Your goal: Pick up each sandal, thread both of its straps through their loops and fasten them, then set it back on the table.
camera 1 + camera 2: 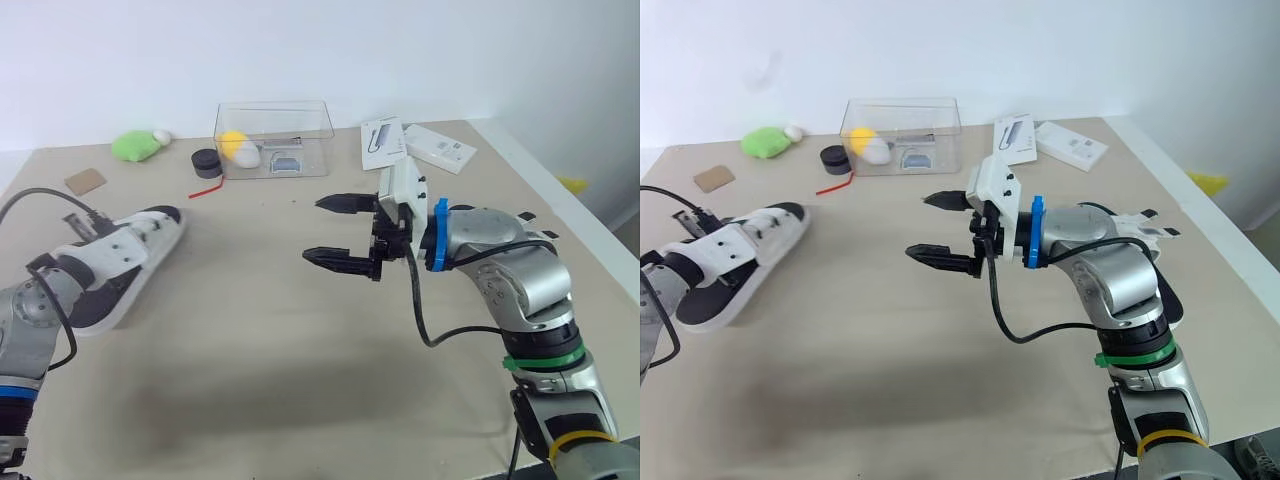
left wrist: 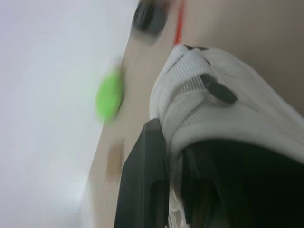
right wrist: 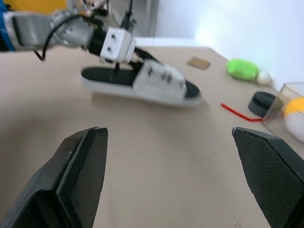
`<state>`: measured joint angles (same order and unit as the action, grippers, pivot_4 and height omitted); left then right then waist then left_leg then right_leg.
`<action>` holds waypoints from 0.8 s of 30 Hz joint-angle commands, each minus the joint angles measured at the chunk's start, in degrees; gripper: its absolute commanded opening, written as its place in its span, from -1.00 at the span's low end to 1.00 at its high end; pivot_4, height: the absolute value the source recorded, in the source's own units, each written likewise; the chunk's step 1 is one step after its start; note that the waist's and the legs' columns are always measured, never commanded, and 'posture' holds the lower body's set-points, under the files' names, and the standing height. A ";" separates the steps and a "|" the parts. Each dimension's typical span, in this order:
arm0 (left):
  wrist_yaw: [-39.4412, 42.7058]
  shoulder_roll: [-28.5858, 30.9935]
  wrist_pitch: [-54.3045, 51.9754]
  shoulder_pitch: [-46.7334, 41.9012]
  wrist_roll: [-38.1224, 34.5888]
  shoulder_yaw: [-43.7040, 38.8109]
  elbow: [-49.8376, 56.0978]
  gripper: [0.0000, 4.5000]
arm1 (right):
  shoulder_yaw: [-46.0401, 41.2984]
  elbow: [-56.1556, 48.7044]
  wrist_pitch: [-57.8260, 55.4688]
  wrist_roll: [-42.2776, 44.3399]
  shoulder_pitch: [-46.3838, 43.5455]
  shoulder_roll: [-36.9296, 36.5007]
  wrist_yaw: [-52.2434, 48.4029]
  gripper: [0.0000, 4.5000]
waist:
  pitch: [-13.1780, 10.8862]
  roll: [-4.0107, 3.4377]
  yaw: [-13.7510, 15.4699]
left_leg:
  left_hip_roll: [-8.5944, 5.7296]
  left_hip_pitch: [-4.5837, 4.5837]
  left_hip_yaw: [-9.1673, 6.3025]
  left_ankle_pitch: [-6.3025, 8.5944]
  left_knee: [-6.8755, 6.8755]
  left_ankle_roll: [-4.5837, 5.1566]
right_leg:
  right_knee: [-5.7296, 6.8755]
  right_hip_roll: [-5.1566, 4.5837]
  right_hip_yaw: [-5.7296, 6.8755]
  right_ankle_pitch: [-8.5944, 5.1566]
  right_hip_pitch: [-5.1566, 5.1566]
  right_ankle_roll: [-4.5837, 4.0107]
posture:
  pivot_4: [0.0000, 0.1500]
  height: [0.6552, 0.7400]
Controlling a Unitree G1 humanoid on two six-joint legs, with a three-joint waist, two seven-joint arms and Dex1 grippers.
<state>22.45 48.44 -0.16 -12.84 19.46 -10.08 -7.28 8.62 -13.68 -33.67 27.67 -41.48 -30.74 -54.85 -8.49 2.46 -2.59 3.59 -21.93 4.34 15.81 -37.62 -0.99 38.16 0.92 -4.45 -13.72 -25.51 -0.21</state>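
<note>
A white sandal (image 1: 140,252) with a black footbed lies at the left of the table, toe pointing away from me. My left gripper (image 1: 100,262) is at its strap, shut on the sandal; in the left wrist view a black finger (image 2: 147,175) presses beside the white strap (image 2: 228,118). The right wrist view shows the sandal (image 3: 156,83) slightly off the table, a shadow beneath it. My right gripper (image 1: 312,230) hovers over the middle of the table, open and holding nothing, its fingertips aimed toward the sandal from well to its right.
At the back stand a clear plastic box (image 1: 273,135) holding yellow and white items, a black round puck (image 1: 207,162), a red stick (image 1: 207,190), a green plush (image 1: 135,146), a cardboard scrap (image 1: 85,181) and two white packages (image 1: 383,143). The table's right edge (image 1: 560,200) is close.
</note>
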 commanded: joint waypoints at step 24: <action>20.10 12.34 -11.15 -0.75 -7.15 -0.24 6.97 0.98 | 0.01 -0.83 1.28 -0.66 0.09 0.64 -1.58 1.00 | 0.02 0.03 0.07 | -0.11 -0.54 -0.03 0.00 -0.63 0.00 | 0.27 -0.18 0.15 0.18 -0.38 0.06 | 1.00 1.00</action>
<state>40.31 59.18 -10.19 -13.20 14.05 -7.90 -2.50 9.04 -12.62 -32.63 26.69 -41.16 -29.79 -56.12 -8.47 2.49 -2.51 3.48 -22.47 4.30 15.80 -38.29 -0.99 38.47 0.75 -4.30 -13.54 -25.89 -0.16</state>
